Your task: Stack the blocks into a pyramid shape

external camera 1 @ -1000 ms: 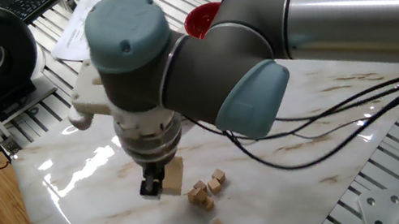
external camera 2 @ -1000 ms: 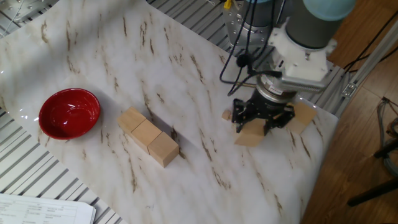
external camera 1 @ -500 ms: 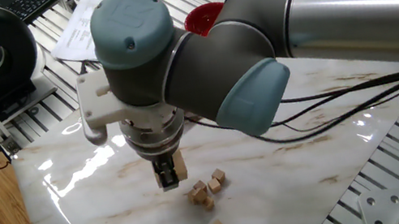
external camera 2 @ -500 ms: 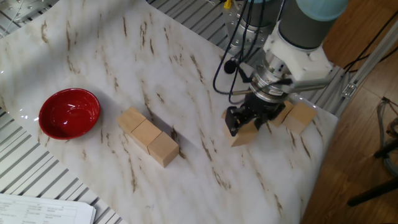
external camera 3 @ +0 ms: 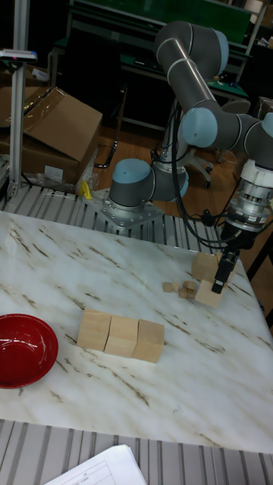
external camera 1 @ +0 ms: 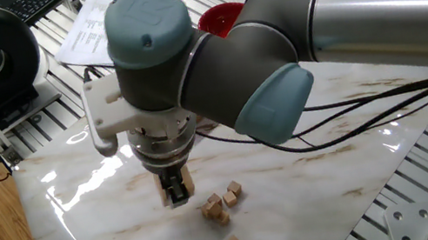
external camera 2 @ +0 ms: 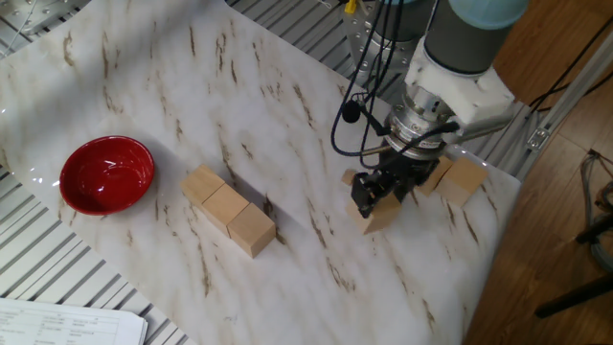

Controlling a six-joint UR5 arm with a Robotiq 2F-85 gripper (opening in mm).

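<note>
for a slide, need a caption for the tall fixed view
Arm's tool grips a light-tan wooden cube near three matching cubes in a row and a red bowl.

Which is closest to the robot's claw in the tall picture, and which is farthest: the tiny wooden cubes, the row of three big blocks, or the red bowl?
From the gripper, at the table's right side:
1. The tiny wooden cubes, just to its left in the picture.
2. The row of three big blocks, near the middle.
3. The red bowl, at the far left edge.
</note>
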